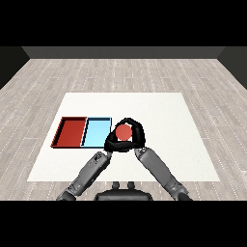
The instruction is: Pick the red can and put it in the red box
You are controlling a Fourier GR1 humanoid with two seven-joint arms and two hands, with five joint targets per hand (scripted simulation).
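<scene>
The red can [124, 132] stands upright just right of the light blue tray, seen from above as a red disc. My right hand [139, 135] is curled round it, with fingers arching over its far side and down its left. My left hand [111, 144] sits close against the can's near left side, by the blue tray's right front corner; its dark shape merges with the right hand. The red tray [71, 132] lies at the left of the table with nothing in it.
The light blue tray [95, 132] lies between the red tray and the can, touching the red tray's right side. The white table [169, 120] stretches out to the right and beyond the trays.
</scene>
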